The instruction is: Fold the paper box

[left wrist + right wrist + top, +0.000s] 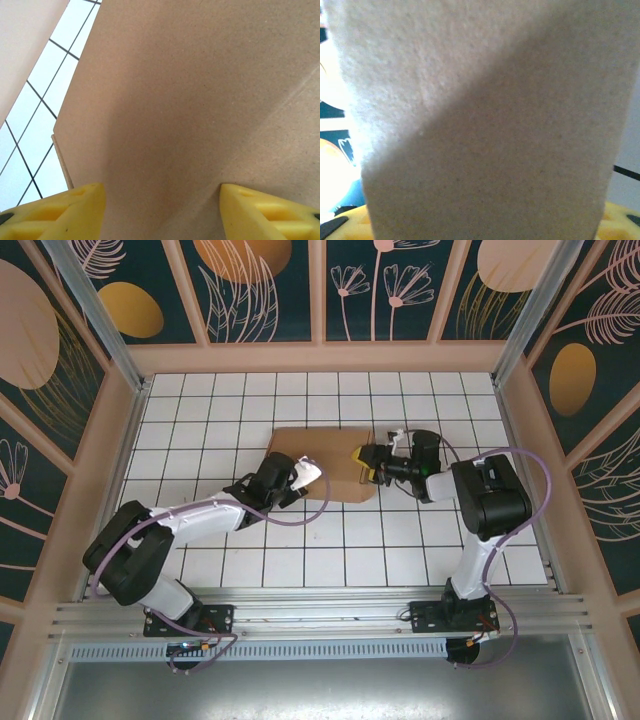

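Observation:
The paper box (322,462) is a partly folded brown cardboard shape mid-table on the white tiles. My left gripper (310,477) sits at its near-left part. In the left wrist view its yellow fingers (70,212) stand wide apart against a broad cardboard panel (190,100), with nothing pinched; the left gripper (162,195) is open. My right gripper (370,465) is at the box's right edge, its yellow fingers apart. In the right wrist view a cardboard flap (485,140) lies right in front of the camera and covers most of the fingers (342,227).
Pink-framed walls with dark floral panels (260,290) enclose the tiled table (200,410) on three sides. A metal rail (320,615) runs along the near edge by the arm bases. Bare tiles lie behind the box and to either side.

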Controlling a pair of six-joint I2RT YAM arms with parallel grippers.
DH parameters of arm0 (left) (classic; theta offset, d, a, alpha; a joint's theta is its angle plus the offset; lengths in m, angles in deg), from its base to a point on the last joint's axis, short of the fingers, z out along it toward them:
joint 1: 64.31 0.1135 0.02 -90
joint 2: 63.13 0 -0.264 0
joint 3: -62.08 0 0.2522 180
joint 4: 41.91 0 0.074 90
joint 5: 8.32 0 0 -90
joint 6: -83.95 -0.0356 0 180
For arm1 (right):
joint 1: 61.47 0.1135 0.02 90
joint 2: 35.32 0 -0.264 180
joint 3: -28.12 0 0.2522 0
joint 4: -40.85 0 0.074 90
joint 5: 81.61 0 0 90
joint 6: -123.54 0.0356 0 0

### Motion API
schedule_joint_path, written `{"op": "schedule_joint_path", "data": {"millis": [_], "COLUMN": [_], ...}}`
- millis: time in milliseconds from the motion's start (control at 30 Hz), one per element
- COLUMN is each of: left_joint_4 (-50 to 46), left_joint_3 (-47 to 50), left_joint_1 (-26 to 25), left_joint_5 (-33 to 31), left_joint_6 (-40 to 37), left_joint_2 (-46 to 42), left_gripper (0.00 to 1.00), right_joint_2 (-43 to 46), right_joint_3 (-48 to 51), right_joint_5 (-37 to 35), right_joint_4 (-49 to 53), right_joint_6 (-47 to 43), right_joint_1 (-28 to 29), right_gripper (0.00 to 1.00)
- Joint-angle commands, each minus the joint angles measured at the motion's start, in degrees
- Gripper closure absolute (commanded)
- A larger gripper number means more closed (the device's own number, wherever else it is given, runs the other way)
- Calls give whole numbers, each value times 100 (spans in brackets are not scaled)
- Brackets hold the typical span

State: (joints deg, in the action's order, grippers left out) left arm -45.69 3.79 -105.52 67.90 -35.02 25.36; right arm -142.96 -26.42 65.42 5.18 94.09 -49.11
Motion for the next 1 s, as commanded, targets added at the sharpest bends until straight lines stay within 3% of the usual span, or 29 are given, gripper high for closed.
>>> {"op": "schedule_joint_path", "data": {"millis": [0,133,400,767,967], "left_joint_4": [445,348,346,207,673], "left_joint_3": [-106,-104,215,23,-304], "left_joint_1": [1,-8,-11,-9,-18], "left_joint_5": [-3,251,404,900,384], "left_joint_6": [-237,-217,-94,-146,-16], "left_joint_2": [167,136,-381,186,629], "left_gripper": [38,38,38,40,41], "right_joint_2": [-195,-243,117,227,336], "right_joint_3": [189,254,-13,22,99], "right_joint_5": [366,387,-88,-35,-19], "right_joint_4": [-1292,-1625,417,418,199], "right_joint_6": [923,1169,-193,-41,230], "right_joint_1": [41,31,-11,63,228], "right_gripper": [62,62,65,65,65]}}
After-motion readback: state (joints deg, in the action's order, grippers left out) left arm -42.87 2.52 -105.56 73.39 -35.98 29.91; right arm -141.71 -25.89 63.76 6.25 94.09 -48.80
